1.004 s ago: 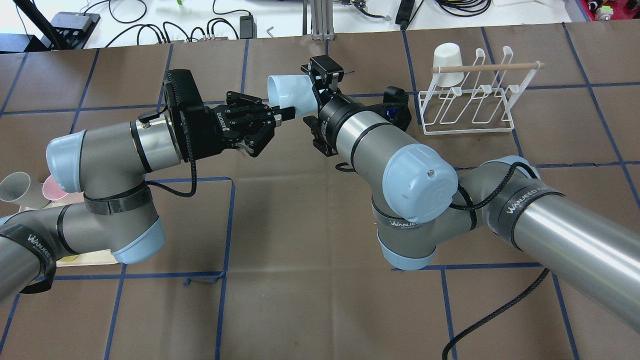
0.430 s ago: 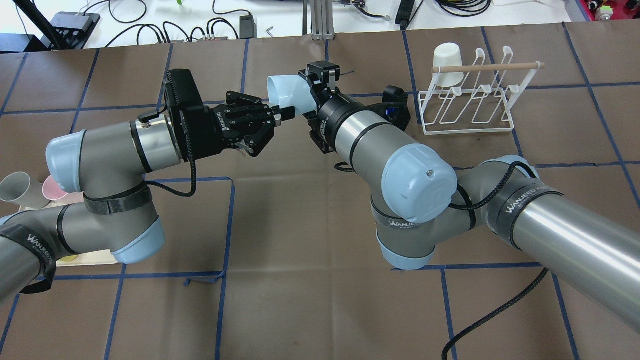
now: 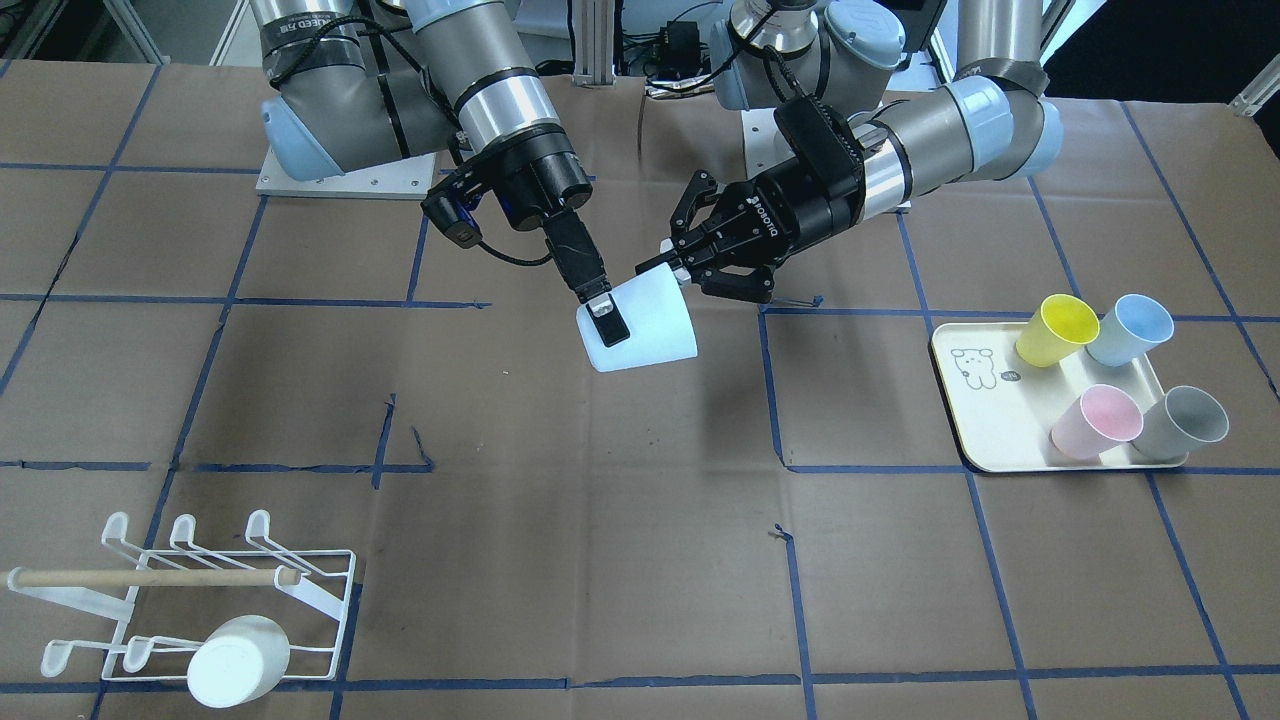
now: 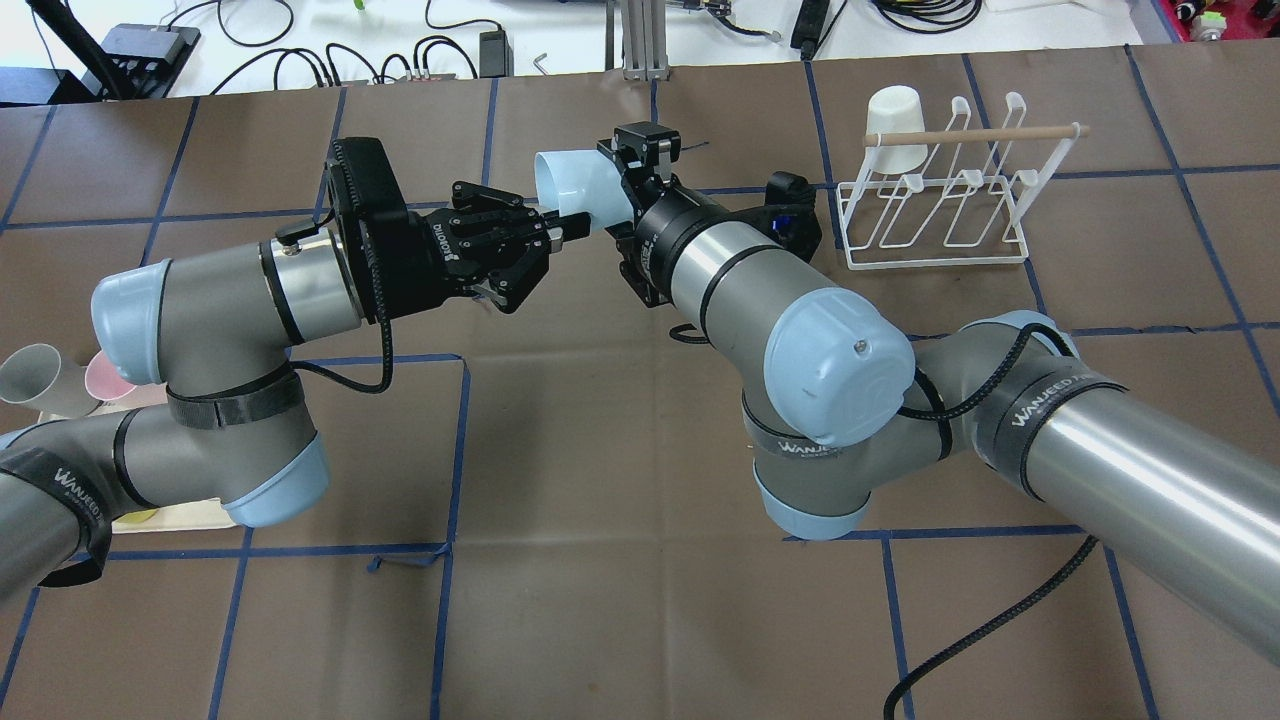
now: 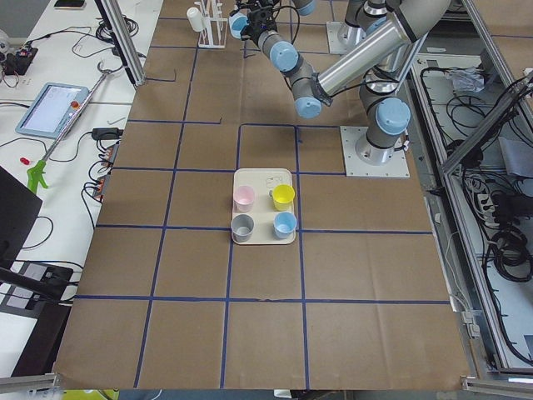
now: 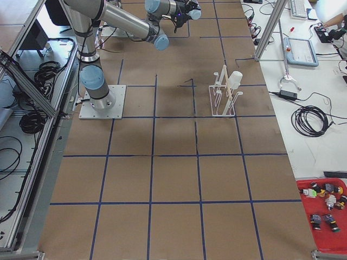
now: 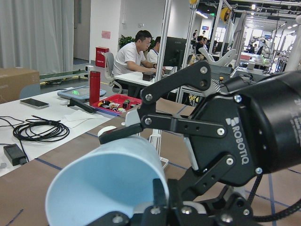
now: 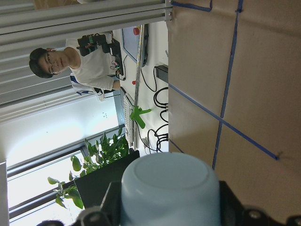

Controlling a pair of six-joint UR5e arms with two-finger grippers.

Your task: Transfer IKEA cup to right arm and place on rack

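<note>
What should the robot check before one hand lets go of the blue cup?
1. Right end effector has fingers on both sides of the pale blue cup: ok.
2. Left end effector has released the rim: not ok, it pinches it.
3. Cup held up off the table: ok.
4. Rack has free prongs: ok, only one white cup hangs there.
5. Right grip is strong enough alone: cannot tell.

The pale blue IKEA cup (image 3: 652, 318) hangs tipped on its side above mid-table. The right gripper (image 3: 610, 328) of the silver-grey right arm (image 4: 722, 272) clamps it near the base, and the left gripper (image 3: 668, 270) pinches its rim. The white wire rack (image 4: 935, 252) stands upright, far right.
</note>
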